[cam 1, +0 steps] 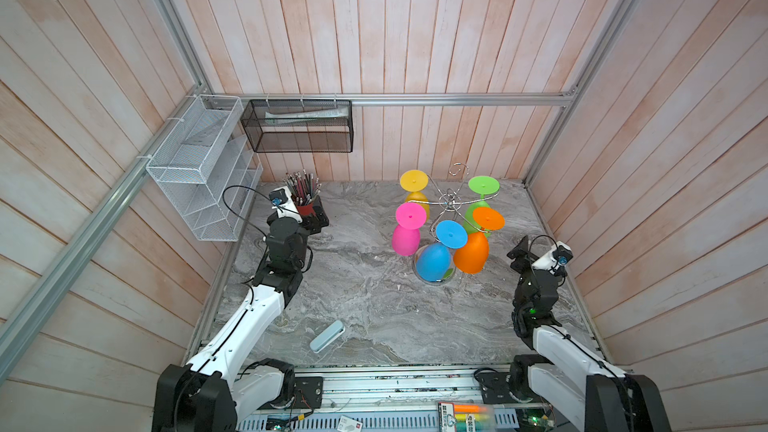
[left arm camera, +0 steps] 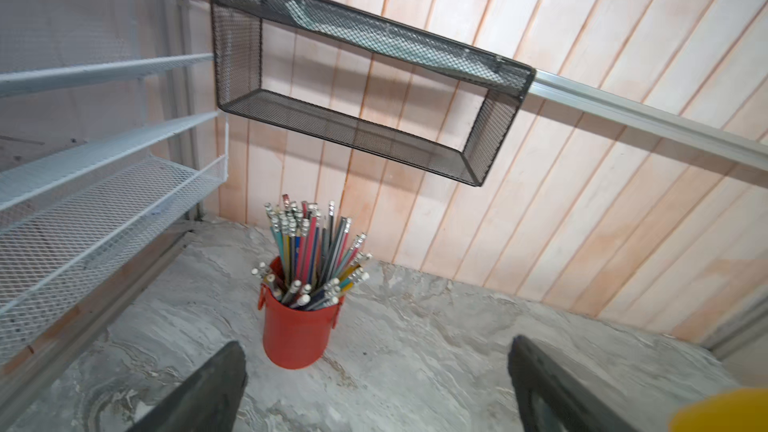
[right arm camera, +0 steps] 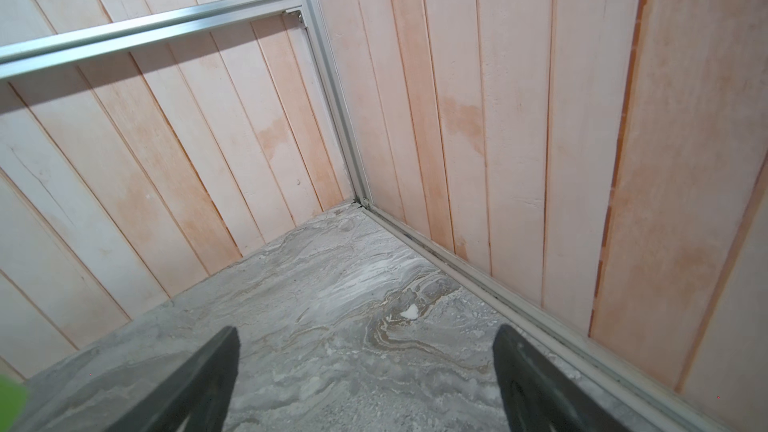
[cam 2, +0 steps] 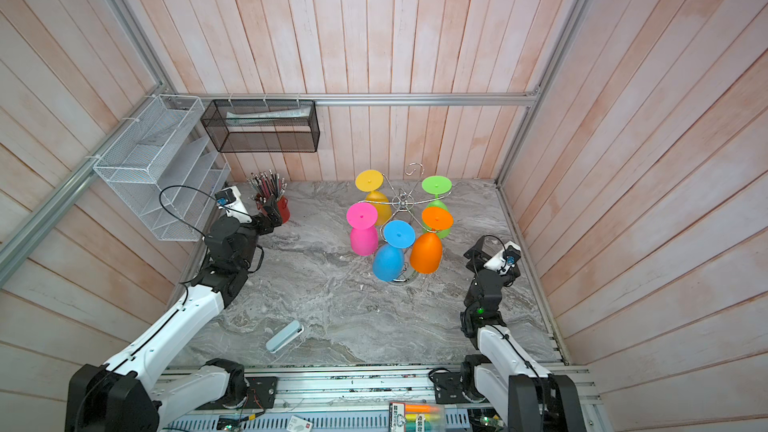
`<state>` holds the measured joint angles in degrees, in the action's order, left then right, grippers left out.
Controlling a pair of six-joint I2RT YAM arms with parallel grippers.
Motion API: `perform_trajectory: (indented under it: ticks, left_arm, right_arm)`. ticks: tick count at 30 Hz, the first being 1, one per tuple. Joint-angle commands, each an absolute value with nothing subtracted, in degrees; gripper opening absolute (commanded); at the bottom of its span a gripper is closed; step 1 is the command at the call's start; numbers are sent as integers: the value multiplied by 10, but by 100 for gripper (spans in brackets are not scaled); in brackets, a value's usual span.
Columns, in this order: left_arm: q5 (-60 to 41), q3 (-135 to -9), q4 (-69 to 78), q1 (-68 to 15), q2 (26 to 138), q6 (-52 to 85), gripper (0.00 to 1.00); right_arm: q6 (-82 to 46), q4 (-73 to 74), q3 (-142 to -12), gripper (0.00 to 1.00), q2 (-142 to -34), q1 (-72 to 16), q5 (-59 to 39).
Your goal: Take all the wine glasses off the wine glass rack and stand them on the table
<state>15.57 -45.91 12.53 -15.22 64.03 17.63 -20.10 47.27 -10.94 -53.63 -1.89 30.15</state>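
- Wine glass rack: stands upright on the marble table, right of centre, toward the far wall. Its round base shows under the blue glass.
- 5 glasses hang bowl-down from its hook arms, feet up: yellow glass far left, green glass far right, pink glass left, blue glass nearest, orange glass near right.
- Right gripper: right of the rack and a little nearer than it. The orange glass is the closest glass, just to the gripper's left and not touching it. In the right wrist view the fingers stand wide apart, with only bare marble between them, aimed at the far right corner.
- Left gripper: at the far left, beside the red pencil cup, well apart from the rack. The pink glass is the nearest glass, across open table to its right. The left wrist view shows the jaws spread wide and empty, with the cup just beyond them.
- Pale blue case: lies flat on the near table, left of centre.
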Motion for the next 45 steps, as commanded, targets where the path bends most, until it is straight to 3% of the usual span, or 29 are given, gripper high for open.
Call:
perform_trajectory:
  ticks: [1, 7, 11, 22, 32, 39, 45]
  left_arm:
    - [124, -475, -6, -176, 628, 238, 100]
    - [37, -440, -72, -199, 605, 326, 100]
    - [-38, -411, -91, -206, 608, 368, 99]
    - [-199, -318, -7, -226, 648, 453, 77]
    - [-223, -288, 126, -291, 741, 499, 53]
    - [-218, -315, 187, -329, 835, 518, 30]
    - [-212, -338, 229, -344, 892, 535, 29]
  right_arm:
    - [-305, 331, -116, 95, -497, -16, 308]
    - [-448, 175, -131, 89, -446, -12, 201]
    - [-517, 151, -127, 83, -443, -12, 93]
    - [-612, 190, -111, 69, -506, -22, -138]
    - [-657, 263, -117, 62, -608, -84, -186]
    - [-686, 347, -123, 44, -699, -128, -216]
    - [-707, 385, -130, 37, -739, -159, -221]
